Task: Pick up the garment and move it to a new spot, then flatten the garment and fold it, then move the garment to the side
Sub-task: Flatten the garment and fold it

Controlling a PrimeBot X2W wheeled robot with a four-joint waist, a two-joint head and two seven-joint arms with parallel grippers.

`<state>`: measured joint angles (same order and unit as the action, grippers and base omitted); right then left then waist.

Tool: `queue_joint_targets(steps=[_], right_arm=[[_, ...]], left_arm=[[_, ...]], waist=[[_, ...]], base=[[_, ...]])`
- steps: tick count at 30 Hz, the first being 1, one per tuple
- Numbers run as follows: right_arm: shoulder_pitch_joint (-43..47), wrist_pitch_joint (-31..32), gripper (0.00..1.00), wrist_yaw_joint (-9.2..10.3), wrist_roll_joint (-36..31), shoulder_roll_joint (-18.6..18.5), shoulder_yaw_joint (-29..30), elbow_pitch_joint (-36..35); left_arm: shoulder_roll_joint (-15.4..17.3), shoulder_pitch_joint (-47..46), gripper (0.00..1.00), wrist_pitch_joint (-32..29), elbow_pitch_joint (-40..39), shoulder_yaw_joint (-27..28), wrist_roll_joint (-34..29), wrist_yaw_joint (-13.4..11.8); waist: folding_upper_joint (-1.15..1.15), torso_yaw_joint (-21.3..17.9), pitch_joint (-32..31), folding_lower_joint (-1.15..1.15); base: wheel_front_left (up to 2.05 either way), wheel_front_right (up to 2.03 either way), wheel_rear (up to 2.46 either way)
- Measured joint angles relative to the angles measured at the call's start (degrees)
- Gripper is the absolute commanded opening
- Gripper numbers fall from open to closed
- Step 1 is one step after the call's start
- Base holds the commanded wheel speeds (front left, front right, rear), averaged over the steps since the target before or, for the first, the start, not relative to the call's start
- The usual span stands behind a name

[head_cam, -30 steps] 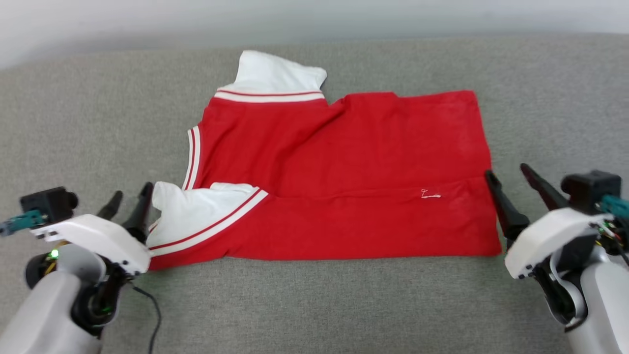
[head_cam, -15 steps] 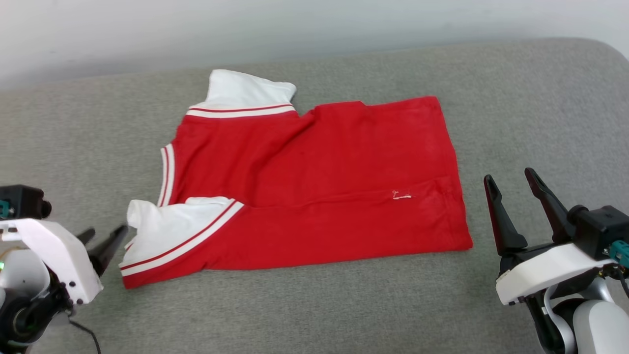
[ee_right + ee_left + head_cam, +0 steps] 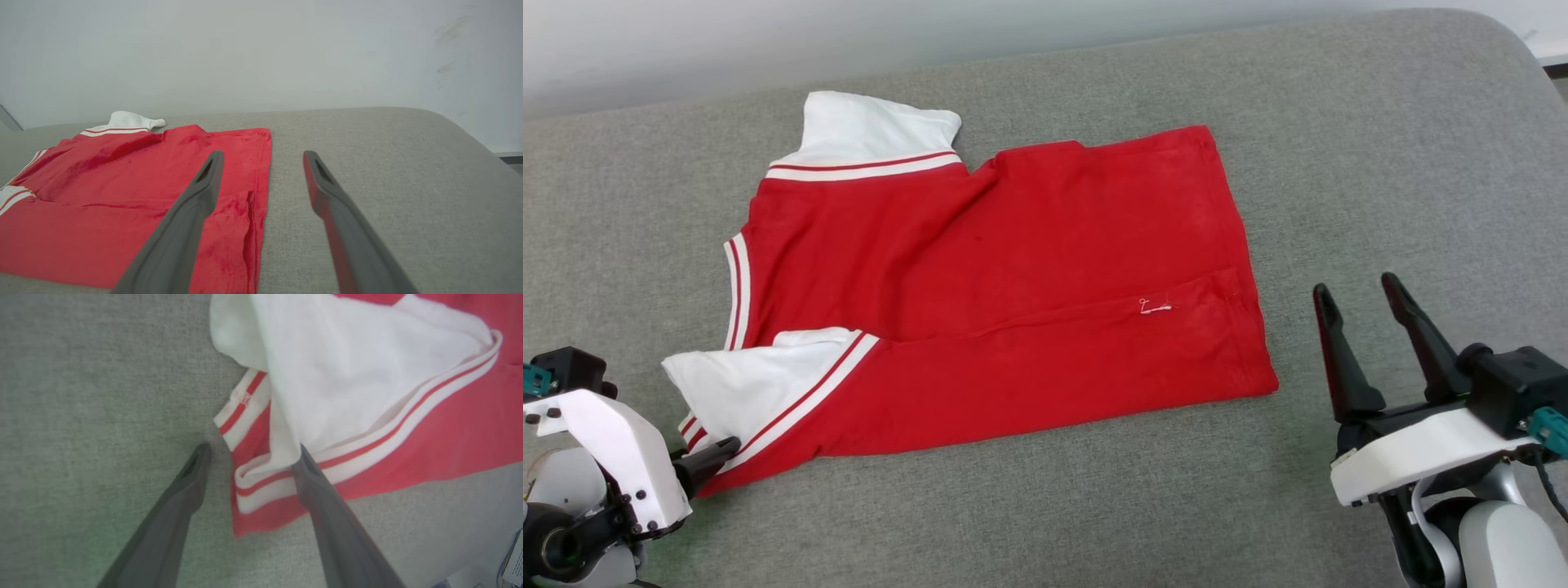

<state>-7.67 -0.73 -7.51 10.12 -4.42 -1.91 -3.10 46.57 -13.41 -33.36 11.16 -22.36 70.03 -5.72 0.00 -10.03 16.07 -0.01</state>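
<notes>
While the grey surface (image 3: 1380, 163) carries the garment (image 3: 1013, 269) flat with its near edge folded over, more folding and the move aside seem left. Left gripper (image 3: 252, 453) fingers stand apart astride the sleeve (image 3: 347, 375) corner; right gripper (image 3: 1356, 292) fingers apart, beside the hem (image 3: 1245, 269), not touching.

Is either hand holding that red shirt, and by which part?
Nothing is held. The left hand is open astride a striped corner of the garment; the right hand is open, apart.
</notes>
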Motion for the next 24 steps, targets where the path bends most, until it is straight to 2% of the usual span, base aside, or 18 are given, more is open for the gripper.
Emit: queue_joint_targets(steps=[1,3,8,11,16,18,24], right_arm=[[0.0,0.0,1.00,0.00,0.2,0.0,0.3,0.0],[0.0,0.9,1.00,0.00,1.0,-0.1,0.7,0.0],[0.0,5.1,1.00,0.00,4.7,-2.1,1.3,0.6],[-0.1,11.3,1.00,0.00,8.7,-3.6,1.6,2.3],[-1.5,28.1,1.00,0.00,14.0,-6.4,2.3,6.7],[-2.6,32.7,1.00,0.00,15.3,-6.7,2.3,7.6],[-7.6,39.8,1.00,0.00,15.5,-6.6,1.5,10.8]], left_arm=[[-0.1,0.0,0.68,-0.2,0.2,0.0,0.2,0.0],[-0.7,-0.1,0.00,-0.2,0.5,0.2,0.8,0.3],[-3.0,-1.0,0.00,1.8,2.4,-0.2,0.8,3.0],[-3.7,-1.3,0.00,3.9,2.7,-0.3,-0.1,4.2],[-4.2,-2.2,0.00,7.1,-1.1,-0.1,-2.3,4.2],[-4.2,-2.3,0.00,8.2,-3.5,0.2,-3.2,3.9],[-3.7,-2.7,0.00,9.4,-9.7,0.4,-4.8,2.8]], waist=[[0.00,-0.1,0.0,0.00],[0.00,-0.1,0.1,-0.01],[0.00,0.7,-0.1,0.00],[0.00,1.5,-0.3,0.00],[0.00,3.3,-0.5,0.00],[0.00,4.2,-0.4,0.00],[0.00,6.7,1.2,0.01]], base=[[0.00,0.00,0.00],[0.00,0.00,0.00],[0.00,0.00,0.00],[0.00,0.00,0.00],[0.00,0.00,0.00],[0.00,0.00,0.00],[0.00,0.00,0.00]])
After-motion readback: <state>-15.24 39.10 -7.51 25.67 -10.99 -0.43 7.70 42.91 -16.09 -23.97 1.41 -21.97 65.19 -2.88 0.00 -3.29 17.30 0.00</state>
